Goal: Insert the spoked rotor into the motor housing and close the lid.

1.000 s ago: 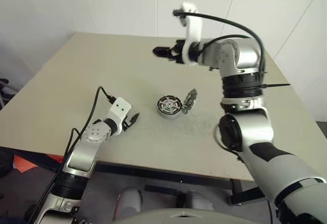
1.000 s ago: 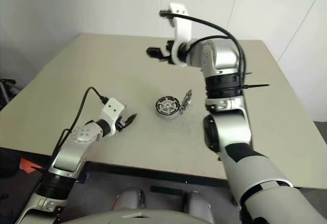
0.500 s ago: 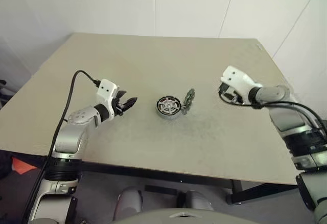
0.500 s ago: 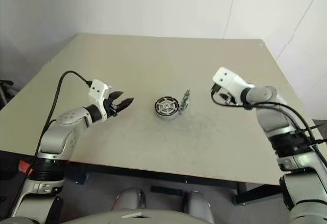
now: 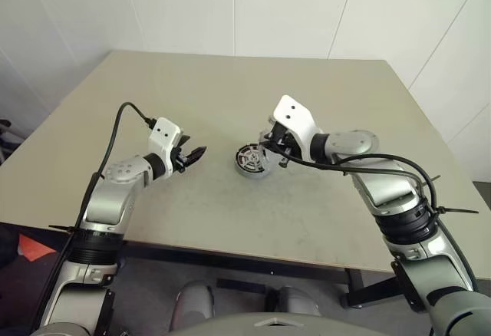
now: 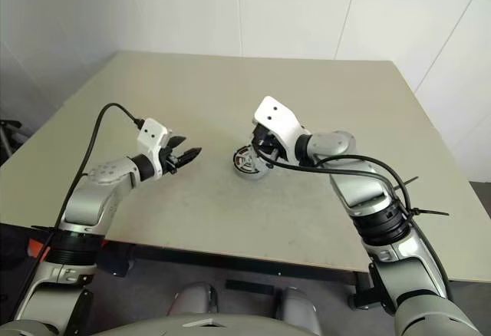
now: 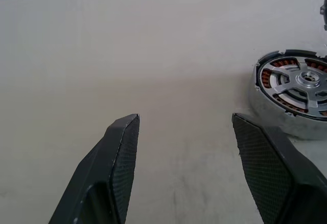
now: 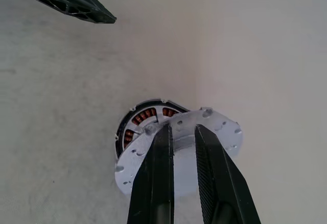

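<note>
The right hand (image 8: pixel 181 137) has swung down from high over the surface (image 5: pixel 230 90) to the lid (image 8: pixel 179 152), fingers nearly closed over its edge, tipping it onto the motor housing (image 5: pixel 252 159) mid-surface with the spoked rotor (image 7: pixel 299 83) seated; the left hand (image 5: pixel 193 154) waits open at nine o'clock.

Matt beige table (image 5: pixel 322 198), silvery metal lid (image 8: pixel 214 132), copper-wound motor housing (image 7: pixel 294 83)

Right gripper (image 8: pixel 180 132) swung down onto the lid (image 8: pixel 225 134), fingers (image 8: pixel 162 147) narrowed, lid tipped over housing (image 8: pixel 137 121)
</note>
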Robot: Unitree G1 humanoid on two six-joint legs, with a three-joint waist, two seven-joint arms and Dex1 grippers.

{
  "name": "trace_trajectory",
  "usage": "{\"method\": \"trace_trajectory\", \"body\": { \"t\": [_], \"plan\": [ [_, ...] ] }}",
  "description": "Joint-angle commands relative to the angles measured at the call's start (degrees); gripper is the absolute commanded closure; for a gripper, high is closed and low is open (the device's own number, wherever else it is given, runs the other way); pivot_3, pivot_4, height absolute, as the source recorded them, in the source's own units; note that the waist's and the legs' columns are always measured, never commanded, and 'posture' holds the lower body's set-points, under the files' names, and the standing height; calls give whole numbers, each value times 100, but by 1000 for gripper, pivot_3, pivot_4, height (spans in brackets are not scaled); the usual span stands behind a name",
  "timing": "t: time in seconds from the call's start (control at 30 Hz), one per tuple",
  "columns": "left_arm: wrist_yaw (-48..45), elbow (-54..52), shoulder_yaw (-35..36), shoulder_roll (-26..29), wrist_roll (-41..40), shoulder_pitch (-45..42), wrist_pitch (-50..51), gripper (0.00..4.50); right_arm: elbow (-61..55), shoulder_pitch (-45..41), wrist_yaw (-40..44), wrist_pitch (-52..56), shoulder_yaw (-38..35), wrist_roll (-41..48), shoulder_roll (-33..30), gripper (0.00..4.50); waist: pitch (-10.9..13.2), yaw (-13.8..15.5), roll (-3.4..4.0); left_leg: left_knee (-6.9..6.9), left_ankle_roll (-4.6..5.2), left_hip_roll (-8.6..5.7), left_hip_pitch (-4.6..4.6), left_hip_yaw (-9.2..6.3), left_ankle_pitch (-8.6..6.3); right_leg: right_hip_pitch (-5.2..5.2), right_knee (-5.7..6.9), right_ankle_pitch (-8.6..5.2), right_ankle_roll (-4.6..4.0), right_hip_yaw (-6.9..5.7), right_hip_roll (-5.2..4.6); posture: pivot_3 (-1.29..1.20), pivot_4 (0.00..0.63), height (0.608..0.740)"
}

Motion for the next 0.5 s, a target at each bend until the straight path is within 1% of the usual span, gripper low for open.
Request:
{"method": "trace_trajectory", "body": {
  "t": [0.03, 0.23, 0.4, 0.5],
  "plan": [
    [73, -167, 243, 152, -8, -9, -122, 1441, 413, -160, -183, -251, 214, -79, 259, 3803, 0, -4, 0, 0, 0, 0, 0, 0, 0, 0, 0, 0, 0, 0, 0, 0, 0, 740],
    [134, -237, 391, 257, -43, 20, -81, 1441, 1221, -138, -441, -524, 338, -108, 742, 3803, 0, -8, 0, 0, -5, -1, -1, 0, 2, -2, -1, -2, 4, 0, 0, 0, 0, 740],
    [156, -303, 351, 269, -19, 58, -71, 1441, 1855, -159, -689, -751, 286, -145, 1013, 3803, 0, -7, -1, 0, -6, -1, -2, -1, 3, 0, -1, 5, -8, 0, 0, 0, 0, 740],
    [168, -284, 336, 256, -11, 12, -67, 1441, 2406, -106, -815, -847, 155, -27, 1297, 3803, -2, -14, -4, -1, -7, 0, 1, -1, 3, 3, 1, 5, -9, 0, 0, 0, 0, 740]
  ]
}}
